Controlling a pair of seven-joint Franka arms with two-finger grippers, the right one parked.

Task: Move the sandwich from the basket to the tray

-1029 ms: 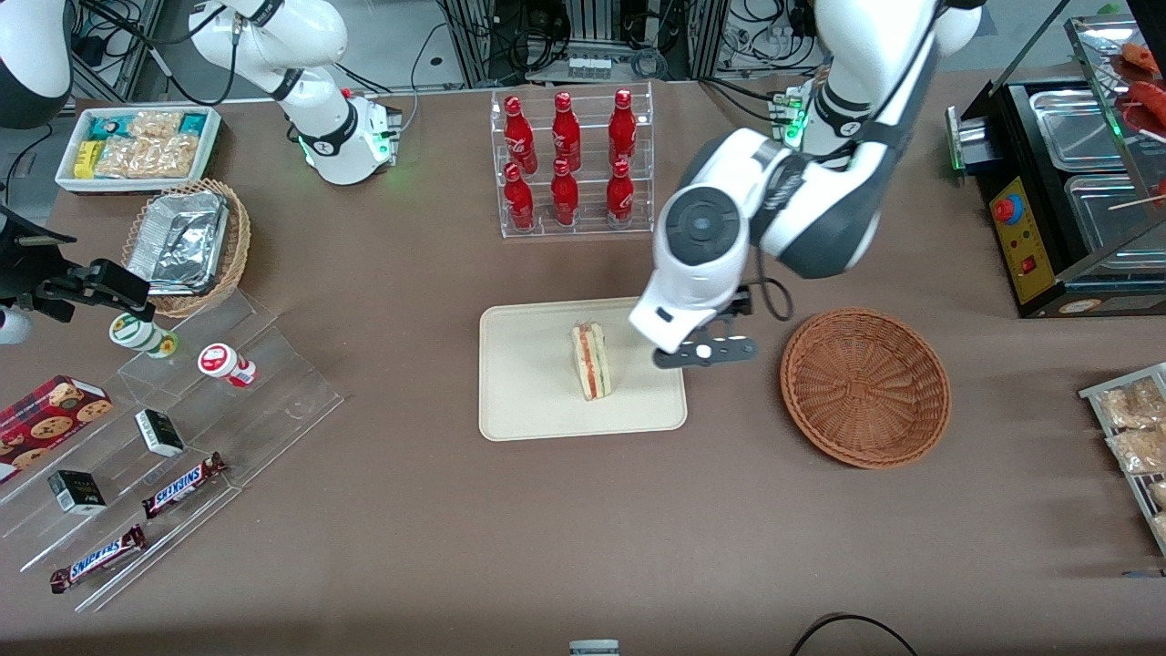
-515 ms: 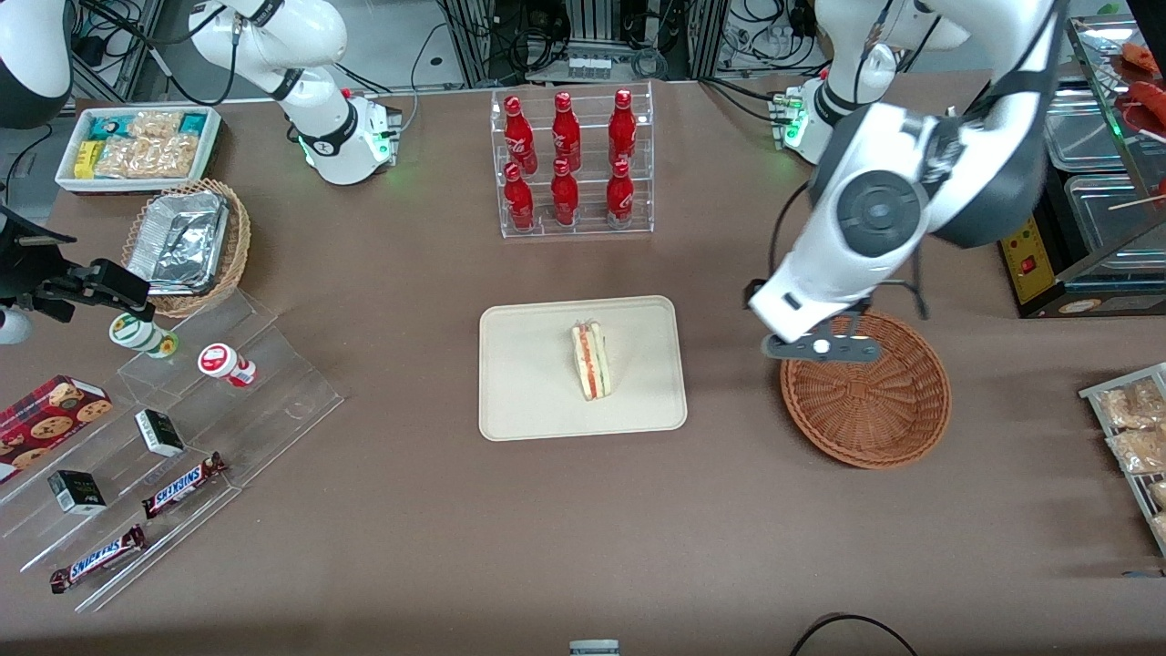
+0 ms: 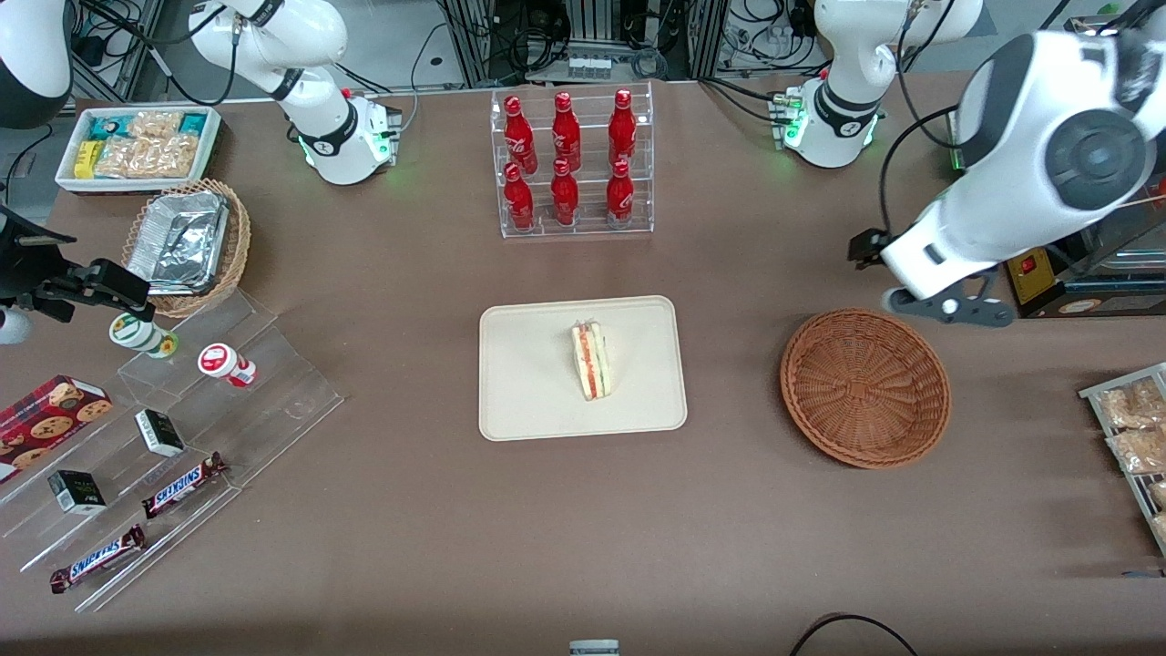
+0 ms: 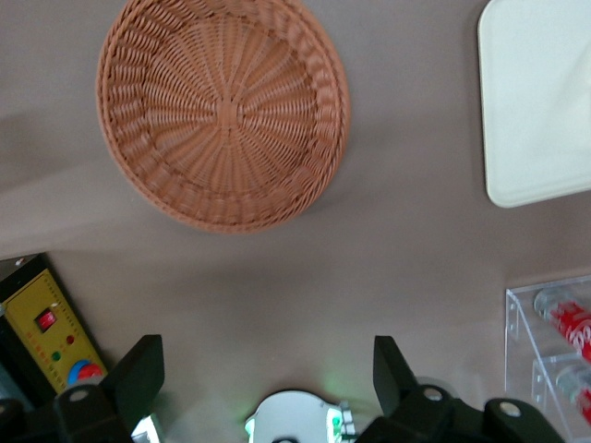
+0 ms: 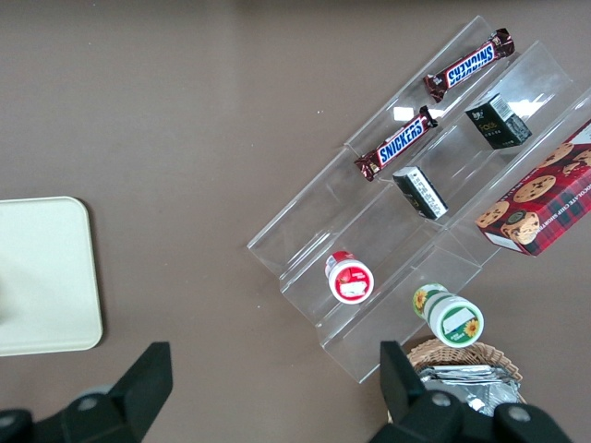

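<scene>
front view shows the sandwich (image 3: 592,361) lying on the tray (image 3: 528,401), a little toward the tray's 3 o'clock side, its red, pink and green cut edge facing up. the tray sits mid-desk (image 3: 583,528), nearer the front camera than the rack of red bottles (image 3: 569,162). the basket (image 3: 864,387) holds nothing and stands apart from the tray, toward the working arm's end of the desk.

the tool (image 3: 947,307) hangs in the air off the basket's 1 o'clock rim, clear of the wicker and touching nothing. in the left wrist view its two fingers (image 4: 138,378) stand wide apart with brown desk and a white arm base between them, and the basket (image 4: 223,113) and a corner of the tray (image 4: 540,101) are in sight.

toward the parked arm's end of the desk lie clear stepped shelves (image 3: 182,437) with snickers bars (image 3: 182,485), small dark boxes and two small tubs, plus a tan wicker bowl with foil trays (image 3: 187,244) and a white bin of snacks (image 3: 138,146).
</scene>
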